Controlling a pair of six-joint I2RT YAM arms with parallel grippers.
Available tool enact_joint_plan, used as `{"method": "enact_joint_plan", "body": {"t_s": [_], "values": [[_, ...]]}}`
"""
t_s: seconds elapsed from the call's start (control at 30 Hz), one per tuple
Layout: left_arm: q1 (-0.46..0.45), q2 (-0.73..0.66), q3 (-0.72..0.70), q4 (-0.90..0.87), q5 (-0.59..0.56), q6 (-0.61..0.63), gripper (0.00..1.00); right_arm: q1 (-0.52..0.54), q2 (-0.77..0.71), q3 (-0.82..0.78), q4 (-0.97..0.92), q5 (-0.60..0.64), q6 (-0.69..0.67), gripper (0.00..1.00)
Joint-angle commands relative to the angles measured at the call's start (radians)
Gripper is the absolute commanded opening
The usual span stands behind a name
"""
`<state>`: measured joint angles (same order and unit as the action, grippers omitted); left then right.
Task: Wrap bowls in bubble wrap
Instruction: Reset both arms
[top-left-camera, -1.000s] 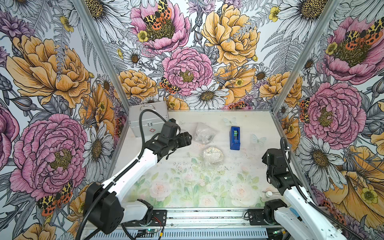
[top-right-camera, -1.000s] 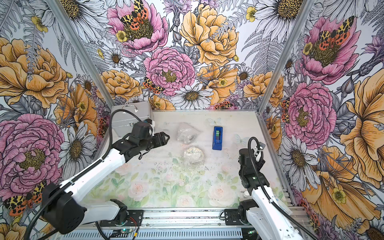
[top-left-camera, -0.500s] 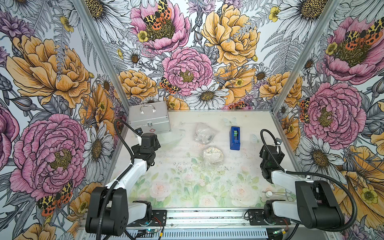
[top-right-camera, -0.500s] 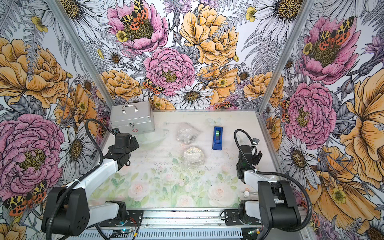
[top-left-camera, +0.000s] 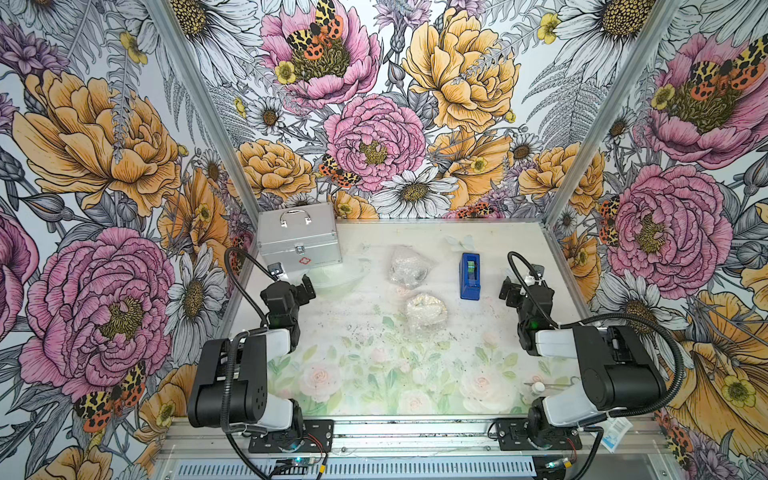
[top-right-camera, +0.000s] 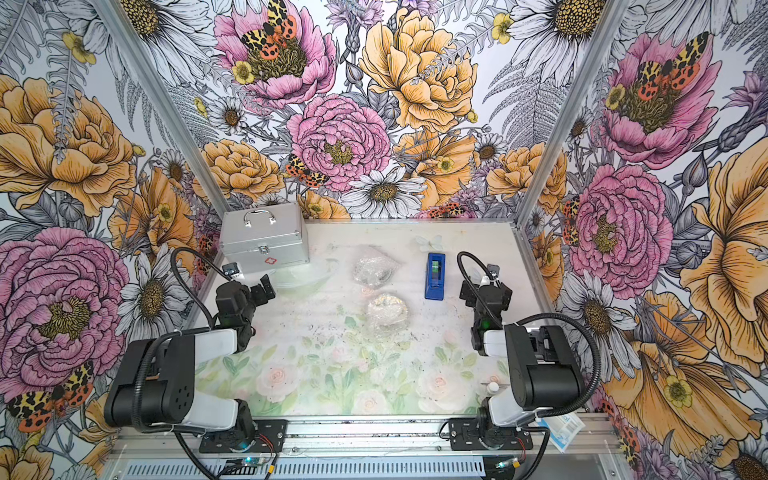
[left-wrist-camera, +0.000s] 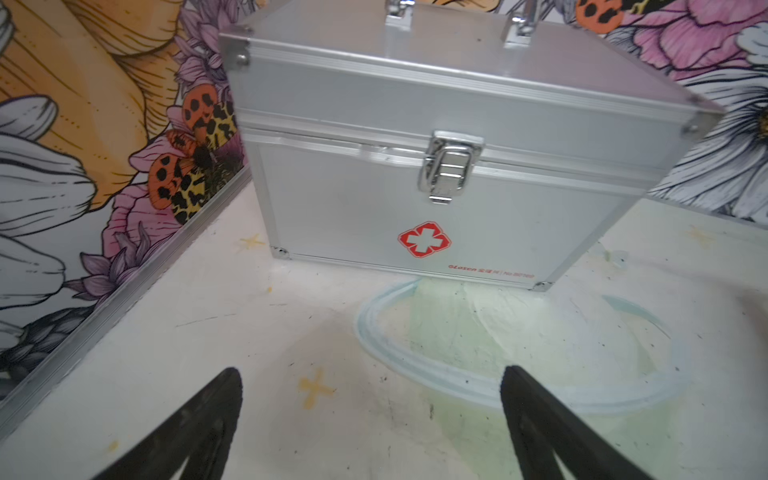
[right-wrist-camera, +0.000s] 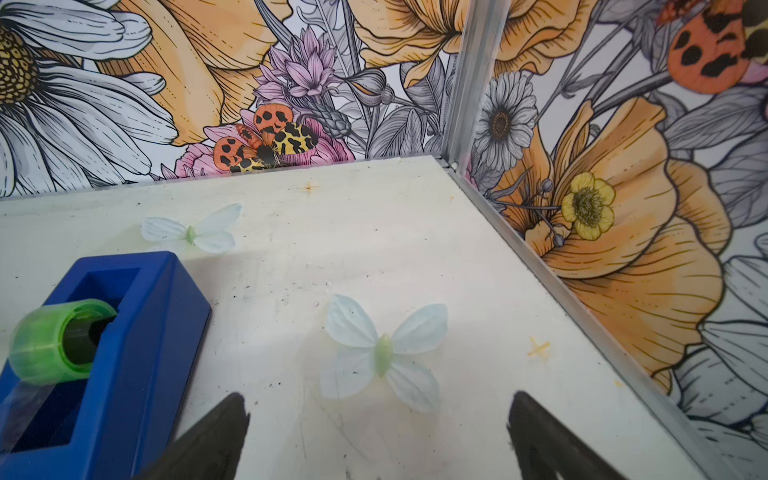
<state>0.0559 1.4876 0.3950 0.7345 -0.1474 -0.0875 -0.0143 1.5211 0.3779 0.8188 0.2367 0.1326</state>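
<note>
Two bubble wrap bundles (top-left-camera: 426, 309) unmoved on the table (top-left-camera: 374, 374); left gripper (left-wrist-camera: 370, 376) and right gripper (right-wrist-camera: 376, 399), both empty, jaws spread wide, now pulled back to opposite sides.

On tabletop (top-left-camera: 374, 374): case (top-left-camera: 297, 241) in rear left corner. At centre, rear bundle (top-left-camera: 407, 268) of bubble wrap; front bundle (top-left-camera: 426, 309) just before it, slightly right. Right of both, dispenser (top-left-camera: 470, 276), well apart from case.

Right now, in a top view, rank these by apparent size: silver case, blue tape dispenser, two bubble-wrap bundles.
1. silver case
2. far bubble-wrap bundle and near bubble-wrap bundle: look alike, so not ranked
3. blue tape dispenser, as long but much narrower
</note>
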Motion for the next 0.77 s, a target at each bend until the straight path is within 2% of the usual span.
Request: {"method": "enact_joint_plan", "body": {"t_s": [0.0, 0.03, 0.1, 0.13, 0.2, 0.23, 0.47, 0.6, 0.73], "values": [[-0.041, 0.064, -0.061, 0.286, 0.011, 0.062, 0.99, -0.001, 0.005, 0.008, 0.038, -0.021, -0.007, 1.0], [-0.02, 0.033, -0.034, 0.181, 0.0, 0.033, 0.99, 0.001, 0.01, 0.0, 0.065, -0.02, -0.015, 1.0], [-0.038, 0.071, -0.047, 0.281, -0.026, 0.05, 0.99, 0.006, 0.004, -0.002, 0.057, -0.012, -0.013, 1.0], [-0.04, 0.06, -0.045, 0.252, -0.038, 0.047, 0.99, 0.006, 0.006, 0.001, 0.058, -0.011, -0.016, 1.0], [-0.086, 0.061, -0.028, 0.22, -0.154, 0.076, 0.99, 0.007, 0.004, 0.0, 0.056, -0.01, -0.015, 1.0], [-0.104, 0.07, -0.038, 0.265, -0.171, 0.093, 0.99, 0.008, 0.005, 0.0, 0.057, -0.007, -0.016, 1.0], [-0.115, 0.07, -0.044, 0.273, -0.159, 0.108, 0.99, 0.01, 0.006, 0.003, 0.053, -0.005, -0.017, 1.0], [-0.081, 0.065, -0.024, 0.224, -0.087, 0.092, 0.99, 0.002, 0.011, 0.024, 0.016, -0.025, -0.014, 1.0], [-0.08, 0.064, -0.025, 0.225, -0.084, 0.092, 0.99, 0.008, 0.004, 0.004, 0.049, -0.026, -0.023, 1.0]]}}
